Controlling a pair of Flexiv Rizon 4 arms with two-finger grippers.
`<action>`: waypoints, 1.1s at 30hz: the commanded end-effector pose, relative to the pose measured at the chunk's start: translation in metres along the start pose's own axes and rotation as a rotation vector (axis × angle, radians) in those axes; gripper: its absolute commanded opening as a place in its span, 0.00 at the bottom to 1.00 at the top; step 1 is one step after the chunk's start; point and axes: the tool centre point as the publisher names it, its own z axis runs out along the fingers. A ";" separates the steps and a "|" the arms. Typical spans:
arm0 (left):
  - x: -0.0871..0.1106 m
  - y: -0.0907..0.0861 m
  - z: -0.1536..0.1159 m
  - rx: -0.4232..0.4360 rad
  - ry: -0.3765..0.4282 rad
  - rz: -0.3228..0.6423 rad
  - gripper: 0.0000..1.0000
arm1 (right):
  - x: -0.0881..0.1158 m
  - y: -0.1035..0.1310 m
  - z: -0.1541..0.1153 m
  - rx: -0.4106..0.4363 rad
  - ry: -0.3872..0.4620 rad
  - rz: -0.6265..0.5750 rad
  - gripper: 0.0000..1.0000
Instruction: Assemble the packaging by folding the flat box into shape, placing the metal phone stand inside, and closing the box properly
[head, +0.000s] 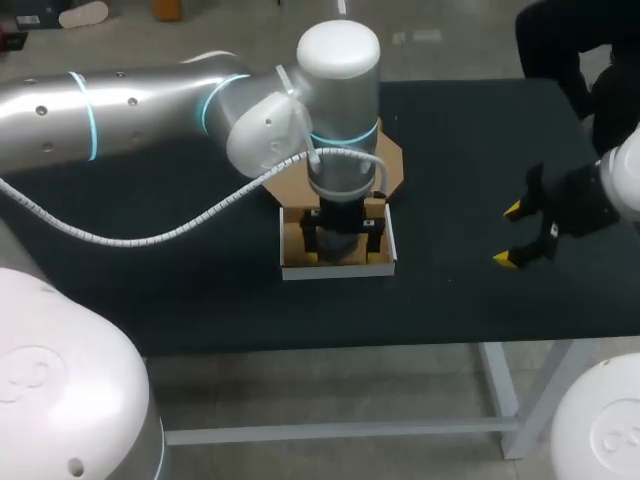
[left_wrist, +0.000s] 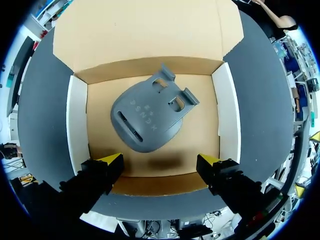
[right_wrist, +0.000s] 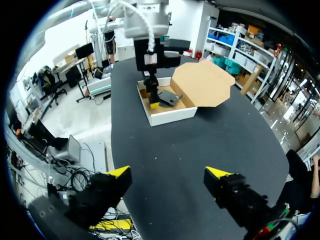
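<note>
The black table (head: 200, 300) takes most of the head view, and both of my arms are over it. My left arm (head: 150, 115) comes in from the left side and reaches to the middle of the table, where its wrist stands straight above the box (head: 340, 268). My right arm (head: 625, 175) shows only at the right edge, well apart from the box. The box (left_wrist: 77, 125) is already folded into shape, with white walls outside and brown cardboard inside, and it rests on the table near the middle (right_wrist: 170, 116). Its lid (left_wrist: 140, 30) is open and folded outward from the far wall (head: 392, 165); I cannot tell if it lies fully flat (right_wrist: 202, 82). The grey metal phone stand (left_wrist: 147, 117) lies on the floor of the box, about in the centre, and touches none of the walls that I can see (right_wrist: 170, 97). My left gripper (left_wrist: 160, 161) hangs inside the box opening near the front wall (head: 345, 235), with its two yellow-tipped fingers spread wide; it holds nothing, and the stand is just ahead of the tips, not between them. My right gripper (right_wrist: 168, 173) is also spread wide and empty, above bare table (head: 510, 236), with the box and the left gripper (right_wrist: 152, 95) far ahead of it.
</note>
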 end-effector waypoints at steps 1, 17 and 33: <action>0.006 0.005 0.002 0.005 -0.028 -0.007 1.00 | 0.000 -0.001 -0.001 -0.004 0.002 -0.001 1.00; 0.004 0.035 0.002 -0.018 -0.054 -0.041 1.00 | 0.000 -0.001 -0.001 -0.004 0.002 -0.001 1.00; 0.001 0.066 -0.002 -0.018 -0.076 -0.071 1.00 | 0.000 -0.001 -0.001 -0.004 0.002 -0.001 1.00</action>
